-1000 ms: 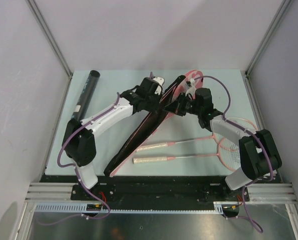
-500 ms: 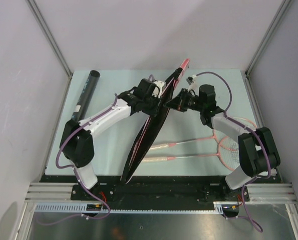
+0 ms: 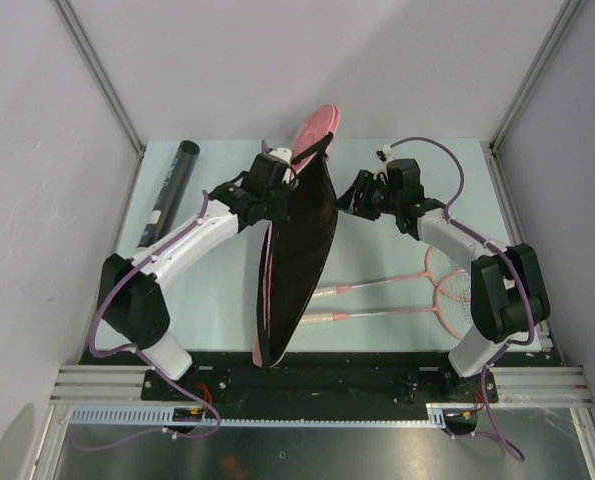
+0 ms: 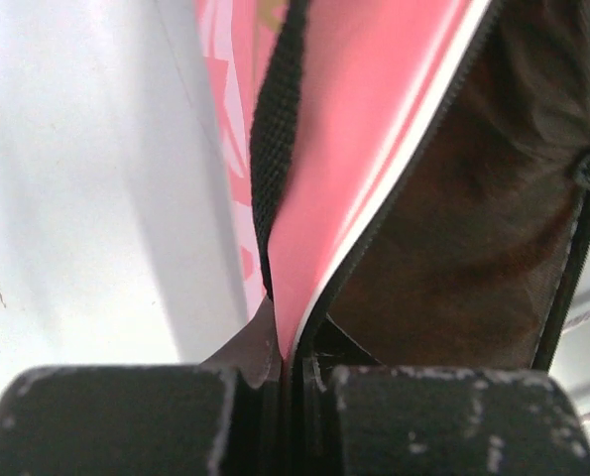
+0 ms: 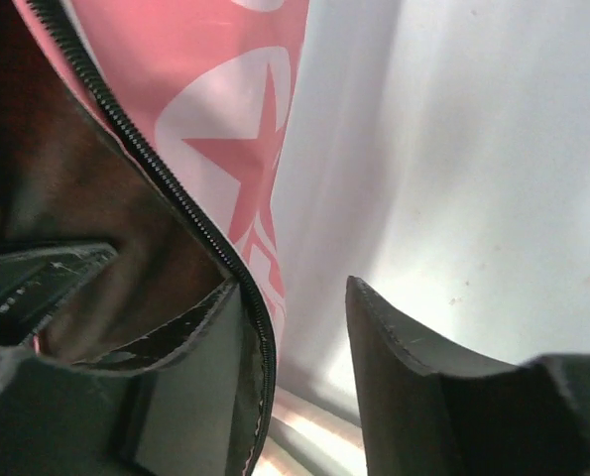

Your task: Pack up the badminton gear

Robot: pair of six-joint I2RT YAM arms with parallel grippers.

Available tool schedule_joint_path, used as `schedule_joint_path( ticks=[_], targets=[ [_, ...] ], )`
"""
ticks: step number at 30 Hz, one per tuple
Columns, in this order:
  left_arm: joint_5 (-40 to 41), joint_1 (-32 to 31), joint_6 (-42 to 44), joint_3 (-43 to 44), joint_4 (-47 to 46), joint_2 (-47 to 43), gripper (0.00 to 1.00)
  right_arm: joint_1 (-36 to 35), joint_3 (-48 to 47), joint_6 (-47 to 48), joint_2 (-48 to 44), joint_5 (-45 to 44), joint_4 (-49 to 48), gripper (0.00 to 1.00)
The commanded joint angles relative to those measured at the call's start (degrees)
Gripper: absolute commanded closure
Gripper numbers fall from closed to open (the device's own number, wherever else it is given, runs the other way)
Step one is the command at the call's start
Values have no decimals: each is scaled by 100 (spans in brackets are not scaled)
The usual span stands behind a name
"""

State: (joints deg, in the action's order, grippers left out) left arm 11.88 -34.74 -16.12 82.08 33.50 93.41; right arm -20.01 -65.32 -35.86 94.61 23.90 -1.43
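The long pink racket bag (image 3: 302, 240) is held up over the middle of the table, unzipped, its dark inside facing up. My left gripper (image 3: 277, 192) is shut on the bag's left edge; in the left wrist view the pink edge (image 4: 314, 248) runs down into the closed jaws (image 4: 290, 359), beside the black strap (image 4: 270, 149). My right gripper (image 3: 353, 200) stands open at the bag's right edge. The zipper edge (image 5: 190, 223) lies against its left finger (image 5: 190, 377), and the right finger (image 5: 413, 377) is apart. Two pink rackets (image 3: 447, 295) lie on the table at the right, handles pointing left under the bag.
A black tube (image 3: 172, 188) lies along the table's left edge, far side. Grey walls and metal posts close in the table on the left, back and right. The arm bases sit on the black rail at the near edge.
The bag has swung from a slant to nearly straight, with its opening turned upward. My left gripper has shut on the bag's edge and moved left. My right gripper has let go and opened.
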Motion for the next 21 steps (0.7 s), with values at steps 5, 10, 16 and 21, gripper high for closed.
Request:
schedule_joint_path(
  ticks=[5, 10, 16, 21],
  targets=[
    [508, 231, -664, 193, 262, 2, 100, -73, -236, 9, -1013, -1078, 2317, 30],
    [868, 310, -1191, 299, 561, 29, 100, -240, 282, -1010, -1795, -2292, 3850, 21],
    [1000, 424, -1306, 378, 579, -15, 100, -284, 2065, -3018, -3816, -2994, 4264, 0],
    [921, 424, -1237, 405, 632, -59, 100, -249, 2664, -4068, -4854, -4163, 5433, 7]
  ],
)
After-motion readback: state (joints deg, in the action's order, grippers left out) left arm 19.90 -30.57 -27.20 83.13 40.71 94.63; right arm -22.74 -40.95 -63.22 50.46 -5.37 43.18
